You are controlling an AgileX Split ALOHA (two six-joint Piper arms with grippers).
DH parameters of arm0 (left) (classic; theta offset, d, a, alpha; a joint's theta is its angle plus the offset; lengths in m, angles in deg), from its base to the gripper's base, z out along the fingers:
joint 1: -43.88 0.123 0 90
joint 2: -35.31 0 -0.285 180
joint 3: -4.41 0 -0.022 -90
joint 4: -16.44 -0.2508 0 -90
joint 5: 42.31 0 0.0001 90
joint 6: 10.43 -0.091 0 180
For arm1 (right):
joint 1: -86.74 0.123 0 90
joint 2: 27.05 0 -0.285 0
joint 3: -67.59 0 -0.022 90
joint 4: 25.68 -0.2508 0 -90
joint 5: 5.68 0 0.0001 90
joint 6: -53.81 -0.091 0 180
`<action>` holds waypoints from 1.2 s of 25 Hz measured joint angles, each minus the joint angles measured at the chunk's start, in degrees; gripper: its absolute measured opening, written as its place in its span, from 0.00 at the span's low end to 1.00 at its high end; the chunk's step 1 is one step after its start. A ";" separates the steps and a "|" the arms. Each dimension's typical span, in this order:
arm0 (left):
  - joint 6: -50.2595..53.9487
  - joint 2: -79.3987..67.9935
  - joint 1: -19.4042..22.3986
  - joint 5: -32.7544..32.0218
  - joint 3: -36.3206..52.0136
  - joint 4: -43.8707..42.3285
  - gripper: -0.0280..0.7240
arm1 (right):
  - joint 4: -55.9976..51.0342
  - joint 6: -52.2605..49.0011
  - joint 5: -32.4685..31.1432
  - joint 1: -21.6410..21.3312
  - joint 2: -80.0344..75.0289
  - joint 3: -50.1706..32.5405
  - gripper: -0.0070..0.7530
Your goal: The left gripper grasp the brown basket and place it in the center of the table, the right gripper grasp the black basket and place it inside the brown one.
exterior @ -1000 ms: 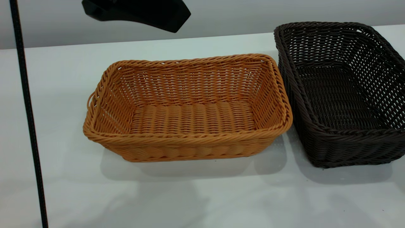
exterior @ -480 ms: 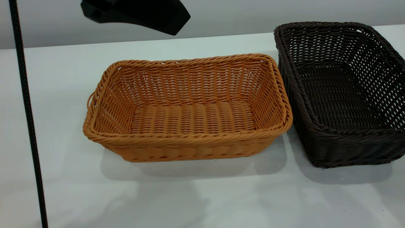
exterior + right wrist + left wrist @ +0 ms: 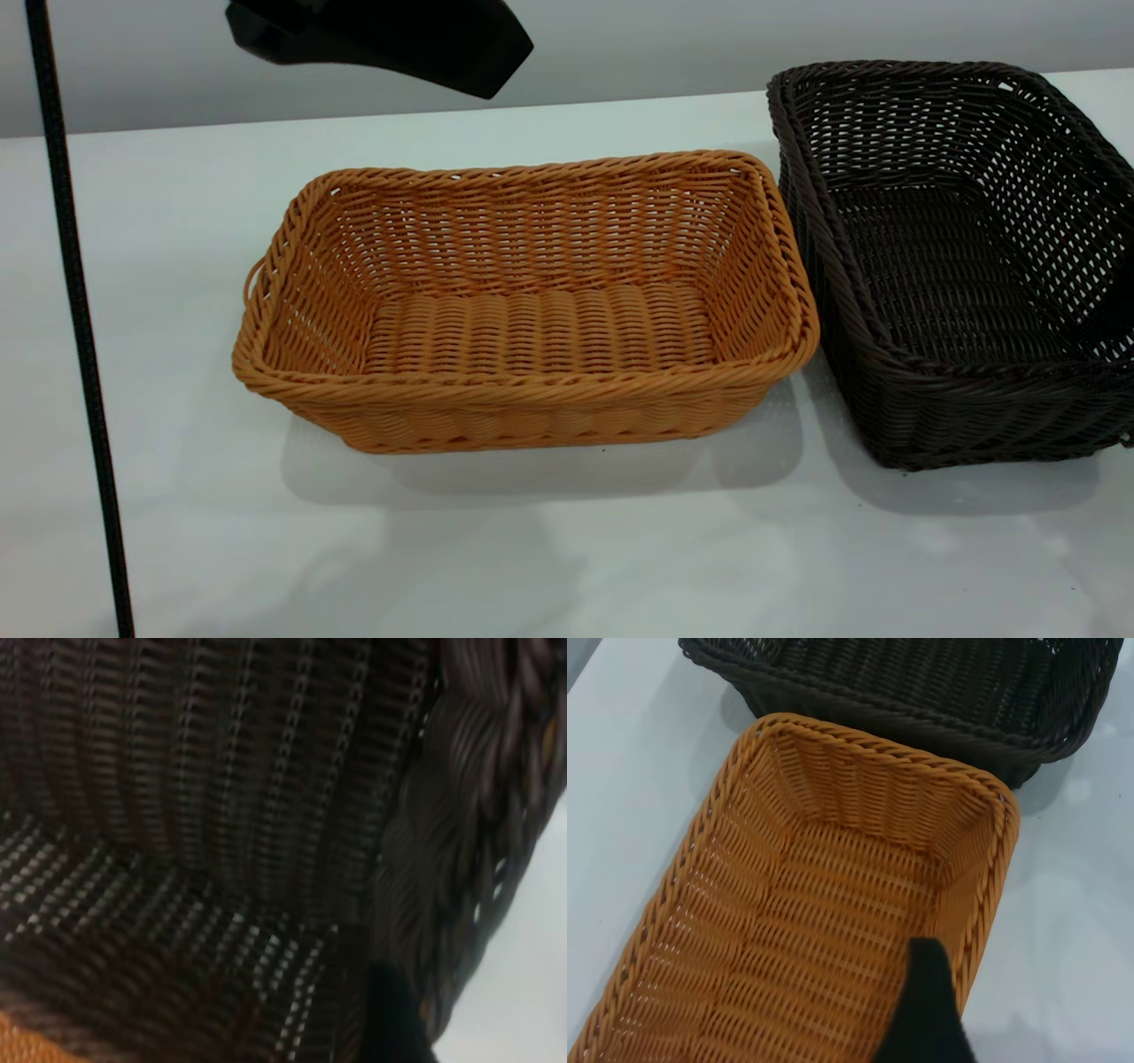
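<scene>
The brown basket [image 3: 523,301] stands upright and empty on the white table [image 3: 567,549], near its middle. The black basket [image 3: 957,266] stands right beside it on the right, their walls almost touching. The left gripper [image 3: 381,35] hangs high above the brown basket's far left corner, clear of it. In the left wrist view a black part of the left gripper [image 3: 926,1014] shows over the brown basket [image 3: 806,930] by one long wall. The right gripper [image 3: 390,1019] is very close to the black basket's wall [image 3: 221,797], just under its rim; in the exterior view only a dark shade shows at the right edge.
A black braided cable [image 3: 75,310] hangs down the left side of the exterior view. Bare white tabletop lies in front of both baskets and to the left of the brown one. A pale wall runs behind the table.
A dark shape has come in at the right edge of the exterior view by the black basket's right wall. The left arm shifted very slightly. Both baskets stayed put.
</scene>
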 joint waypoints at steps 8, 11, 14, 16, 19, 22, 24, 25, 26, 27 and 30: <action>0.05 0.00 0.00 -0.05 0.00 0.00 0.71 | 0.05 3.37 0.18 0.00 -3.38 2.89 0.52; 0.05 0.00 0.00 -0.26 0.00 0.00 0.71 | 0.05 3.44 0.14 0.00 -4.64 5.33 0.52; 0.05 0.00 0.00 -0.42 0.00 0.00 0.71 | -0.14 3.44 -0.17 0.00 -5.89 6.27 0.52; 0.05 0.00 0.00 -0.42 0.00 0.00 0.71 | -0.83 3.44 -0.15 0.00 -6.69 6.27 0.52; 0.05 0.00 0.00 -0.55 0.00 0.00 0.71 | -1.98 3.44 1.42 0.00 -8.03 6.27 0.52; 0.05 0.00 0.00 -0.55 0.00 -0.05 0.71 | -2.30 3.44 3.77 0.00 -9.62 6.27 0.52; 0.05 0.00 0.00 -0.55 0.00 -0.05 0.71 | -2.30 3.49 5.31 0.00 -11.03 6.27 0.52; 0.05 0.00 0.00 -0.57 0.00 -0.12 0.71 | -2.49 3.48 5.46 0.00 -11.84 6.27 0.52; 0.05 0.00 0.00 -0.63 0.00 -0.12 0.71 | -2.86 3.48 5.52 0.00 -12.57 6.27 0.52; 0.05 0.00 0.00 -0.62 0.00 -0.12 0.71 | -3.27 3.48 5.47 0.00 -13.51 6.27 0.52; 0.05 0.00 0.00 -0.69 0.00 -0.12 0.71 | -3.78 3.68 5.46 0.00 -16.11 7.09 0.52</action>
